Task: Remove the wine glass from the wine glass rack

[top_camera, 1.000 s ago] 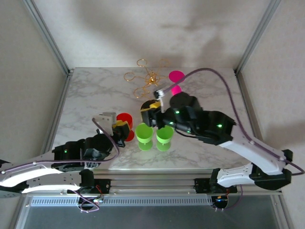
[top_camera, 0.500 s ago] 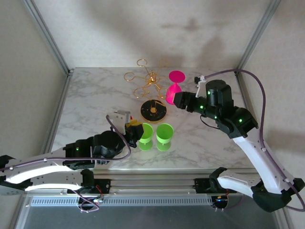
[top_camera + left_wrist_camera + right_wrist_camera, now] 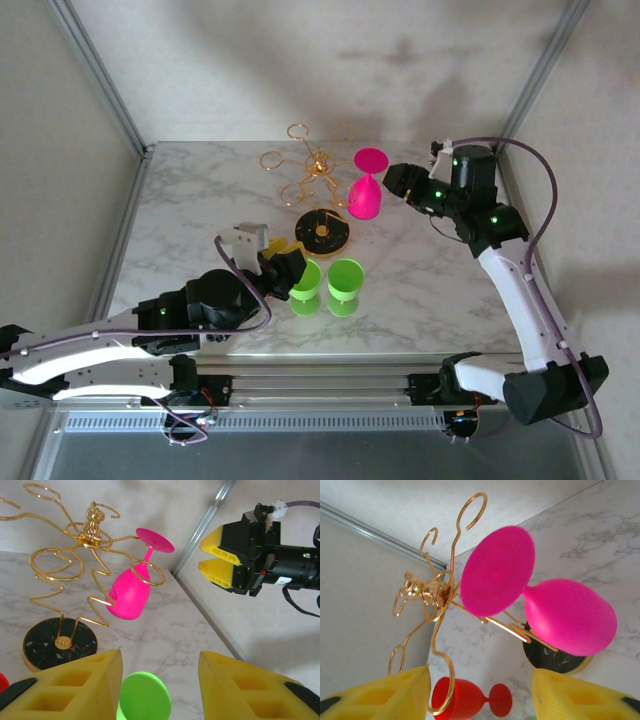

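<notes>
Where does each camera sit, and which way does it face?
Top external: above, behind the arms, looking down at the table; both arms show.
Left wrist: on the left gripper, facing the wine glass rack; own yellow fingers below.
Right wrist: on the right gripper, facing the pink wine glass; own fingers below.
Shared: that glass.

Magenta wine glass (image 3: 364,200), gold wine glass rack (image 3: 310,170), black-and-gold base (image 3: 322,232), grey-veined white marble table (image 3: 200,210)
</notes>
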